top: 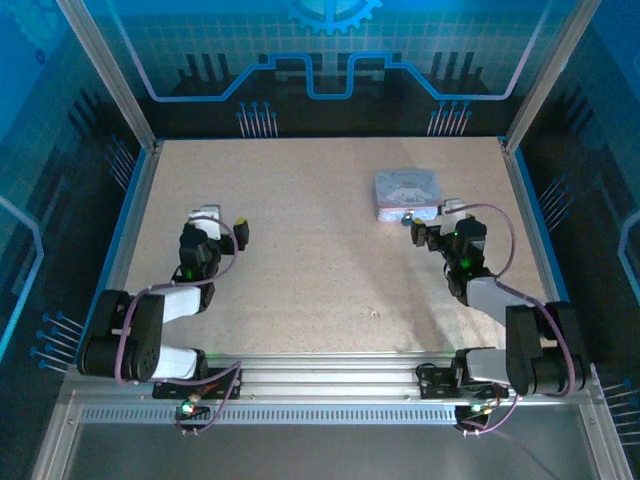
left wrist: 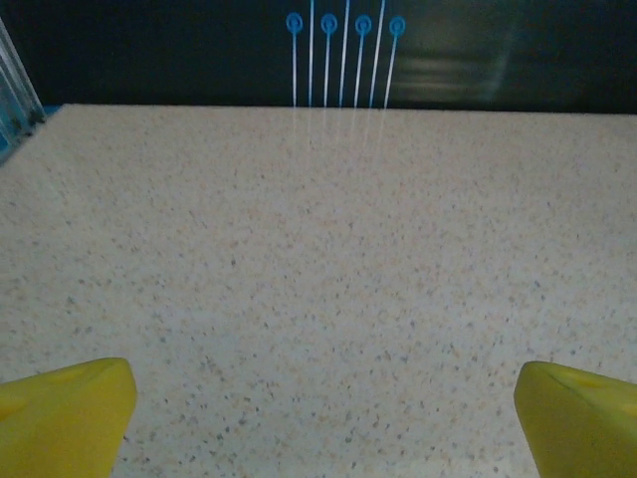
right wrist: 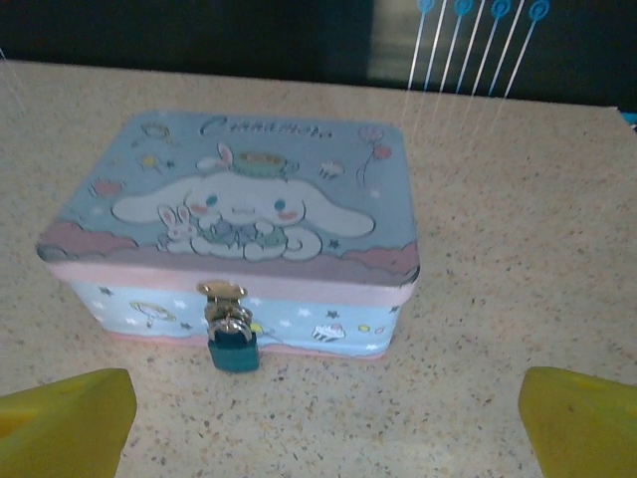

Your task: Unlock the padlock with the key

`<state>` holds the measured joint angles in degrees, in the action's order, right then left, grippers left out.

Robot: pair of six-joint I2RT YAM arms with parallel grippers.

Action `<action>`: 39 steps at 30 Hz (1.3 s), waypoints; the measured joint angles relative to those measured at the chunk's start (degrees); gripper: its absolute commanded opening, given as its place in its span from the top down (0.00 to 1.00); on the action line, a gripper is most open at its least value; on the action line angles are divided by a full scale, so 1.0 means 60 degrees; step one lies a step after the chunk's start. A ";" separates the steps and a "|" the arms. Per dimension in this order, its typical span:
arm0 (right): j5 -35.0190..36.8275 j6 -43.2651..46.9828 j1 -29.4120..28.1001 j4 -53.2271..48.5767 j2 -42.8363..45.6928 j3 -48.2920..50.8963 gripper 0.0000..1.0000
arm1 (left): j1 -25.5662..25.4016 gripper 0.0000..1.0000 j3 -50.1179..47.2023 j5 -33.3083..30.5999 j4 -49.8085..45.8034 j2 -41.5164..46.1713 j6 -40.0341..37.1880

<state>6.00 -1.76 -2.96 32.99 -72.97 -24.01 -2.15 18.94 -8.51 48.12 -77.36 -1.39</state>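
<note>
right wrist camera looks straight at the padlock (right wrist: 233, 344), a tiny lock with a teal body. it hangs from the brass hasp (right wrist: 221, 292) on the front wall of the lavender tin (right wrist: 234, 199), low and close to the table (right wrist: 518, 299). the right gripper (right wrist: 323, 428) is spread wide, with nothing between its yellow fingers (right wrist: 65, 423), and faces the tin's front. from above, the tin sits toward the far right of the table with the right gripper just beside its near edge. the left gripper (top: 222, 220) is well apart on the left side, likewise spread over bare table. where the key is we cannot tell.

we judge the main hazard to be the tin itself: nothing braces it, so any push on the lock could slide or tip it away. the padlock also dangles freely, so a nudge may swing its keyhole out of line. since the fingers are so much wider than the lock, a pinch could catch the hasp or the tin wall instead.
</note>
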 measured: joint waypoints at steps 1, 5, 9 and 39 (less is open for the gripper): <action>0.0000 -0.0084 0.0018 -0.0204 0.0193 -0.0036 0.00 | -0.0047 0.01 0.0117 -0.0127 -0.0346 0.0259 0.0036; -0.0401 -0.0594 0.0390 -0.1443 0.0754 -0.0441 0.00 | -0.0091 0.01 0.1002 -0.0441 -0.2076 0.1206 0.0736; -0.1067 -0.1206 0.0994 -0.2816 0.0794 -0.1209 0.00 | -0.0091 0.01 0.2404 -0.0543 -0.4058 0.1486 0.1934; -0.3952 -0.3956 0.2208 -0.3974 -0.3253 -0.4750 0.00 | -0.4000 0.01 1.1894 0.3446 -0.8823 -0.6426 0.5898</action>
<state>-17.72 -25.50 10.28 9.15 -92.49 -52.51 -26.15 90.30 12.16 -4.82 -115.92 34.00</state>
